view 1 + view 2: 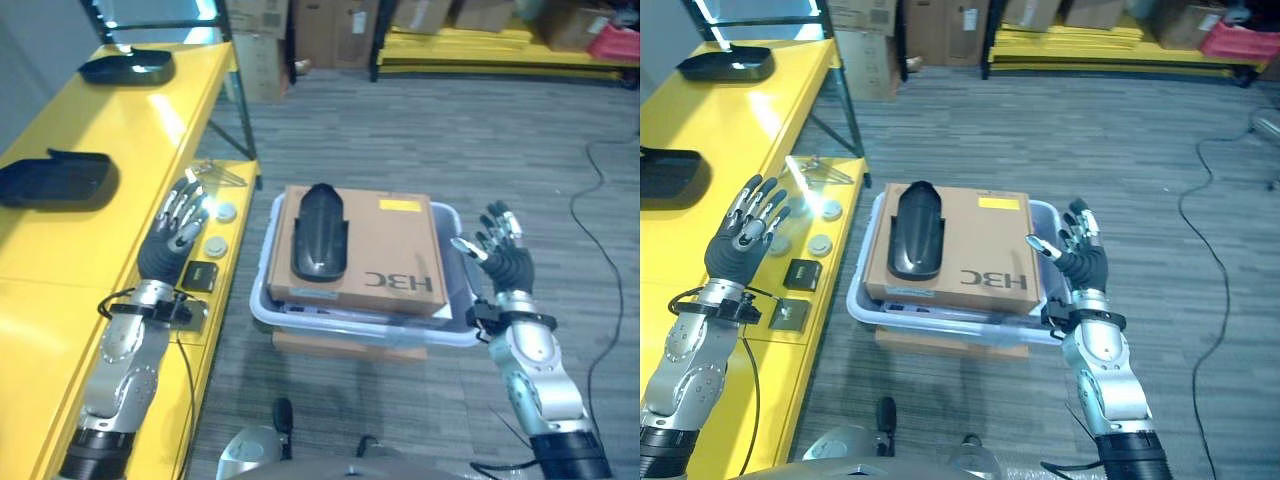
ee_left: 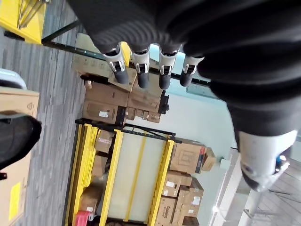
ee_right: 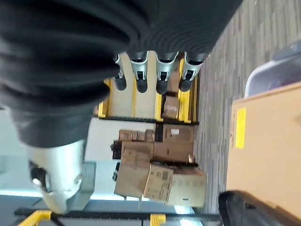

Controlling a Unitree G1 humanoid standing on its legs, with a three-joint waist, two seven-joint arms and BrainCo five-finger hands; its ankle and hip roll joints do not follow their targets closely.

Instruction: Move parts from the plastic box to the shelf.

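Observation:
A black curved part [image 1: 320,232] lies on a brown cardboard box [image 1: 385,262] that rests in the clear plastic box [image 1: 458,335] on the floor. The yellow shelf [image 1: 60,250] runs along my left and carries two more black parts [image 1: 55,178] [image 1: 128,66]. My left hand [image 1: 172,232] is raised over the shelf's near edge, fingers straight and spread, holding nothing. My right hand [image 1: 503,255] is raised beside the plastic box's right rim, also open and empty. The part's dark end [image 2: 16,141] shows to the side of my left hand's fingers [image 2: 141,75], and the cardboard box [image 3: 268,146] shows to the side of my right hand's fingers [image 3: 160,75].
Small round discs [image 1: 216,245] and a little black block [image 1: 201,276] lie on the shelf's lower ledge by my left hand. Another cardboard box [image 1: 345,347] sits under the plastic box. Racks with cardboard boxes [image 1: 330,30] line the far wall. Grey floor lies beyond.

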